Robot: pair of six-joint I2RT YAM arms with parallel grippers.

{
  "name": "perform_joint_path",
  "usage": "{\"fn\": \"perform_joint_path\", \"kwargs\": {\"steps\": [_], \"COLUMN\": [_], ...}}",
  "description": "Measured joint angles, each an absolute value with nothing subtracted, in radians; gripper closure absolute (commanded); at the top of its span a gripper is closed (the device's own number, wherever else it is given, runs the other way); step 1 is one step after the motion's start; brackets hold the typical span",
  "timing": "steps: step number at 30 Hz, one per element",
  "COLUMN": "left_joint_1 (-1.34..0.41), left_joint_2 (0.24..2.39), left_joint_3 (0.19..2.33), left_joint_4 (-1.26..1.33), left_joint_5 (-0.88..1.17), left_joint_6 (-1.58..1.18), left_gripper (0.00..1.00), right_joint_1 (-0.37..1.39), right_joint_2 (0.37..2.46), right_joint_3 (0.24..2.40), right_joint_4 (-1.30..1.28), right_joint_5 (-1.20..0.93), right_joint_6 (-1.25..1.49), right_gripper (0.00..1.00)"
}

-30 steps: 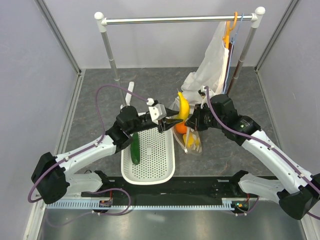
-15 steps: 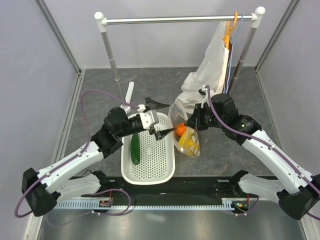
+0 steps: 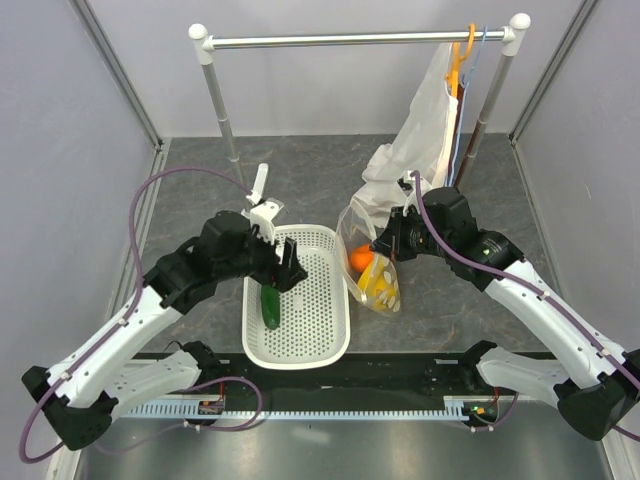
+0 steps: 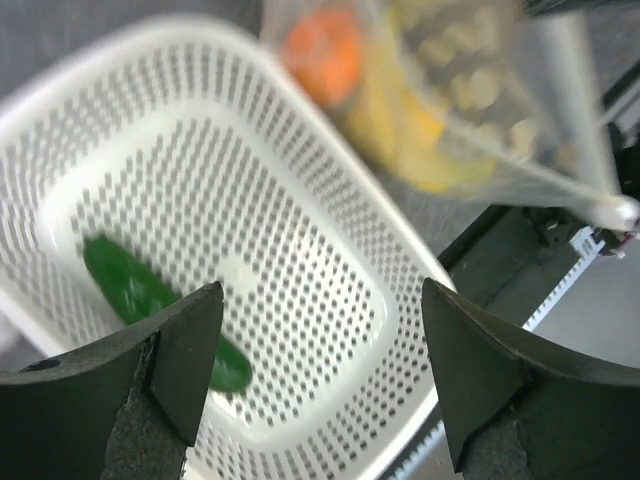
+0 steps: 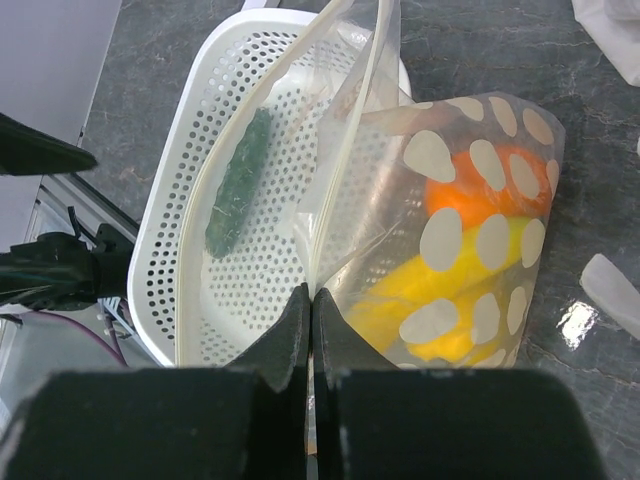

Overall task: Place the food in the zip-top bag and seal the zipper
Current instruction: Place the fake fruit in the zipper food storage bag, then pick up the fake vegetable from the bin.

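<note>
Lying along the basket's (image 3: 330,345) length, the cucumber (image 3: 271,305) is noted just nearward of the left end effector (image 3: 287,272), the nearer arm, open and empty; zip-top bag (image 3: 380,288) rim is pinched by the closed right end effector (image 3: 384,244)

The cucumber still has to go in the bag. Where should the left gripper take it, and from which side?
Grip the cucumber at its middle, coming from straight above, with the open left gripper spanning its narrow width. It lies flat and lengthwise close to the basket's left wall, so a sideways approach looks blocked.
</note>
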State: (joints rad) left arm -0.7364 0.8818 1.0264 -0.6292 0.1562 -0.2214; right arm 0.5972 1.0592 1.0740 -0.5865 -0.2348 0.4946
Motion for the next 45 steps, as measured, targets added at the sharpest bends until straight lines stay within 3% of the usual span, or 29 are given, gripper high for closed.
{"fn": "perform_joint_path", "kwargs": {"steps": [5, 10, 17, 22, 32, 38, 40, 45], "left_joint_1": [-0.691, -0.68, -0.669, -0.657, -0.6, -0.597, -0.595, -0.577], "left_joint_2": [0.939, 1.039, 1.222, 1.36, 1.533, 1.571, 1.581, 1.594], "left_joint_3": [0.985, 0.97, 0.958, 1.0, 1.009, 1.009, 1.009, 1.013], "left_joint_4": [-0.834, -0.93, -0.927, -0.925, -0.903, -0.847, -0.828, -0.812], "left_joint_5": [0.09, 0.028, -0.018, -0.065, -0.102, -0.066, -0.047, -0.02], "left_joint_6": [-0.416, -0.535, -0.598, -0.611, -0.618, -0.624, -0.625, -0.626], "left_gripper": [0.09, 0.17, 0.18, 0.25, 0.26, 0.37, 0.46, 0.44], "right_joint_1": [0.597, 0.597, 0.597, 0.597, 0.597, 0.597, 0.597, 0.597], "right_joint_2": [1.059, 1.059, 1.059, 1.06, 1.063, 1.063, 1.063, 1.064], "right_joint_3": [1.072, 1.071, 1.07, 1.07, 1.07, 1.07, 1.069, 1.069], "right_joint_4": [-0.585, -0.584, -0.582, -0.582, -0.578, -0.576, -0.576, -0.576], "right_joint_5": [-0.227, -0.22, -0.219, -0.218, -0.211, -0.211, -0.211, -0.211], "right_joint_6": [0.493, 0.489, 0.485, 0.485, 0.486, 0.486, 0.486, 0.483], "right_gripper": [1.0, 1.0, 1.0, 1.0, 1.0, 1.0, 1.0, 1.0]}}
